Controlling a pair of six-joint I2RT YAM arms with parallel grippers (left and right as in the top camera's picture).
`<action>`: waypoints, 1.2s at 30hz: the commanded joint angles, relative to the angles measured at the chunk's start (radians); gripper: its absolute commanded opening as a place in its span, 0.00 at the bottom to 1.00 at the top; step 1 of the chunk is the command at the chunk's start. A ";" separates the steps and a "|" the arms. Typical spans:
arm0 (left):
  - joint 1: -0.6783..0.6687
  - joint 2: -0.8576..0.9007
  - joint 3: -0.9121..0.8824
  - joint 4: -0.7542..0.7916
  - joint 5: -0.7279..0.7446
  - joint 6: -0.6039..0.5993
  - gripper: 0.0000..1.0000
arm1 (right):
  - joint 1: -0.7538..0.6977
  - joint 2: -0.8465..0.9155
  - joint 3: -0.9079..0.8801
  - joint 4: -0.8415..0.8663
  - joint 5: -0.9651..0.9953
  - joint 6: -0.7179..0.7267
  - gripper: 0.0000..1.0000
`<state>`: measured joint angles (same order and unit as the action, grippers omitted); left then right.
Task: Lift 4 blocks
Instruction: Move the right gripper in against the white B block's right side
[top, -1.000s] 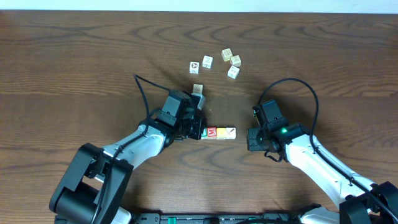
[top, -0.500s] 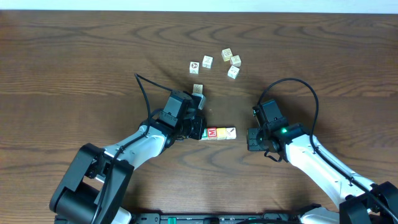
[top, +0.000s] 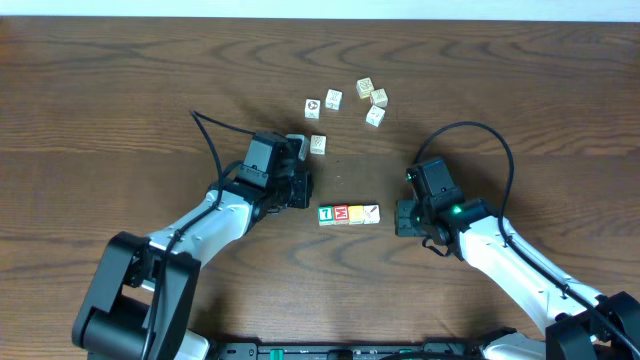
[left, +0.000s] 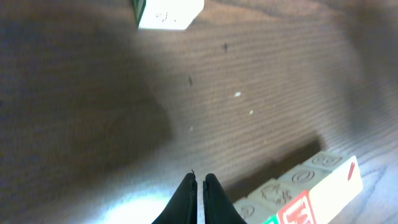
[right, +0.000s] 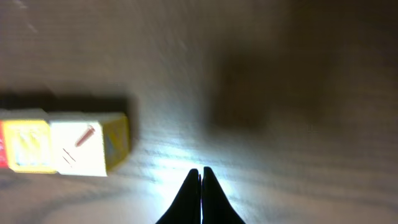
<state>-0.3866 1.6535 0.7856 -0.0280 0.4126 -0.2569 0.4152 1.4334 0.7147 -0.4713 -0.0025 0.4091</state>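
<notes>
Black-fingered left gripper (top: 301, 188) and right gripper (top: 401, 218) were clenched empty, beside a touching row: green block (top: 326, 214), red block (top: 341, 214), yellow-orange block (top: 356, 214), white block (top: 371, 213).

Both arms have white links (top: 208, 222), black joints (top: 264, 160), looping black cables (top: 470, 127); the right carries a green light (top: 457, 210).

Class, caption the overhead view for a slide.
Four blocks lined up between shut left tool and shut right tool.
</notes>
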 joint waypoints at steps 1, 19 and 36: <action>0.004 -0.032 0.018 -0.048 -0.006 0.020 0.07 | -0.006 0.024 -0.004 0.021 -0.004 -0.005 0.01; 0.004 -0.034 0.018 -0.230 -0.006 0.003 0.07 | -0.006 0.106 -0.004 0.090 -0.059 -0.005 0.01; 0.004 -0.034 0.018 -0.225 0.051 -0.019 0.07 | -0.001 0.135 -0.004 0.181 -0.191 0.069 0.01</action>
<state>-0.3870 1.6394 0.7860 -0.2531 0.4442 -0.2661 0.4152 1.5463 0.7128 -0.2932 -0.1699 0.4500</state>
